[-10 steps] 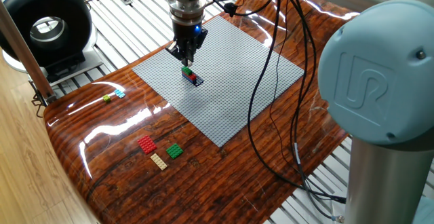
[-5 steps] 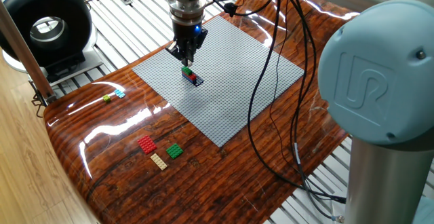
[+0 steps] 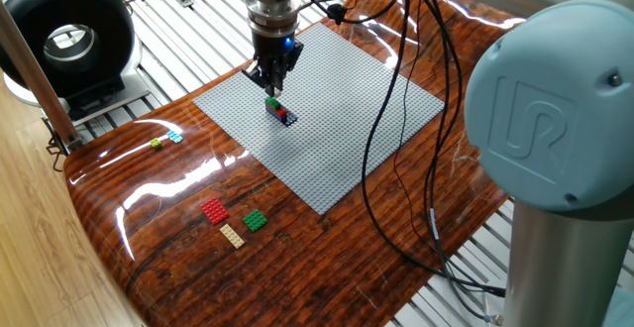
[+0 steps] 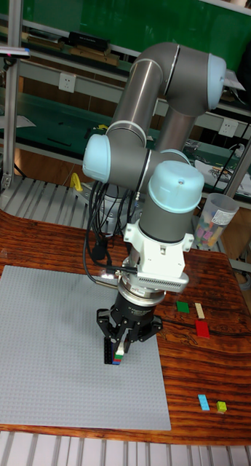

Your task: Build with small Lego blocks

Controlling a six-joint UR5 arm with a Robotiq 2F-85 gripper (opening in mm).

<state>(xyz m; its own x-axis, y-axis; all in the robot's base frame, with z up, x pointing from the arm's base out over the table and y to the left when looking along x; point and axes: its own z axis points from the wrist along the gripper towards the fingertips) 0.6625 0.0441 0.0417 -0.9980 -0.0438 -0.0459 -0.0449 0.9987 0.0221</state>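
I count five loose Lego bricks on the wooden table (image 3: 327, 258): one red (image 3: 215, 210), one green (image 3: 256, 220), one tan (image 3: 232, 235), one light blue (image 3: 175, 137), one yellow-green (image 3: 157, 144). One small stack (image 3: 280, 112) (green, red and dark blue) stands on the single grey baseplate (image 3: 347, 119). My arm points straight down over it, my gripper (image 4: 119, 348) closed just above the stack's top green brick.
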